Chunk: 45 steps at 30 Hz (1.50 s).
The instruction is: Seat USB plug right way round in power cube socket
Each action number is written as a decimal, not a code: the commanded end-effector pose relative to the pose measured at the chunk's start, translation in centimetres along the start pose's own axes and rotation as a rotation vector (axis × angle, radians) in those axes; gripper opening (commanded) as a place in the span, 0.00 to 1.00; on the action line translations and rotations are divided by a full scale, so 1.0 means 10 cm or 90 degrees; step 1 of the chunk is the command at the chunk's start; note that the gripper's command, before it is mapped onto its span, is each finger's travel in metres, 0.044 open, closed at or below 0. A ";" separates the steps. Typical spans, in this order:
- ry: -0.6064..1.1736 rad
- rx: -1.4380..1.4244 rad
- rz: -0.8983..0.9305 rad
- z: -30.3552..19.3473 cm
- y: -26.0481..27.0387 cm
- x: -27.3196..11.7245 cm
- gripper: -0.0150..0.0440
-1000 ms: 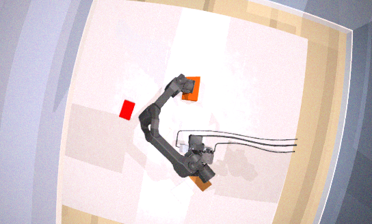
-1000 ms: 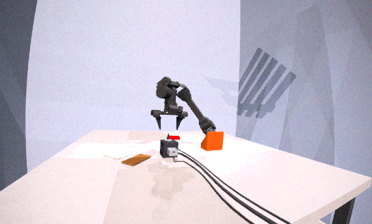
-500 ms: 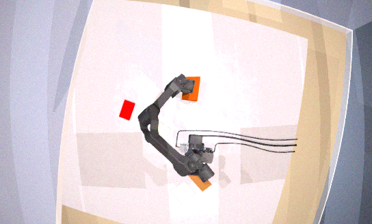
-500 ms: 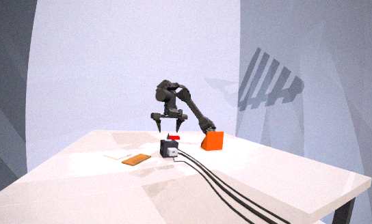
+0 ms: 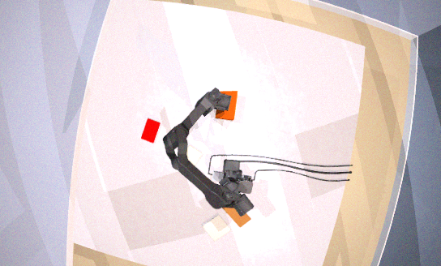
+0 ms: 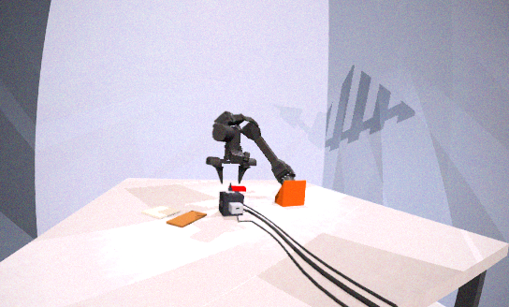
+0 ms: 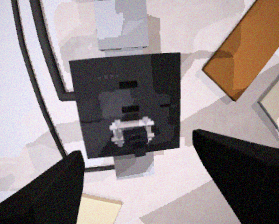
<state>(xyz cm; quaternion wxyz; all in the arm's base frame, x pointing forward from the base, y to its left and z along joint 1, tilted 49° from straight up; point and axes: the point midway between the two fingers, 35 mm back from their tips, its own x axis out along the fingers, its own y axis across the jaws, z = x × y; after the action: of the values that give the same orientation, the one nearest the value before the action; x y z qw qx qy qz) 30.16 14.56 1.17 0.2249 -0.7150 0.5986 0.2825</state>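
Wrist view: the small plug sits in the cube's top, below the spread claw; probably light but stiff (and jammed), best pinched squarely by its sides.

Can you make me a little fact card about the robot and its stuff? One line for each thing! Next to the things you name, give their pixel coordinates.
robot: dark jointed arm, reaching over the cube
end effector: (image 6: 231, 182) (image 7: 138, 141) open, above the cube, holding nothing
cube: black power cube (image 6: 225, 202) (image 7: 160, 75)
cables: thin black cables (image 5: 284, 160) (image 6: 305, 255) (image 7: 49, 55)
red thing: flat bright red block (image 5: 151, 130) (image 6: 238, 189)
job: plug not gripped
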 end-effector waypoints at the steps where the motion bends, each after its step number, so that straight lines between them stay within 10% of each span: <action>1: 0.000 0.001 0.000 0.00 0.00 0.00 0.64; 10: 0.000 0.001 0.000 0.00 0.00 0.00 0.25; 45: 0.000 0.000 0.000 0.00 0.00 -0.11 0.25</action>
<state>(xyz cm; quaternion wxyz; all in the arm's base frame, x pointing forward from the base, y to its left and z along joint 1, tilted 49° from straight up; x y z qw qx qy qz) 30.03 15.15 1.75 0.2230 -0.7160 0.5981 0.2827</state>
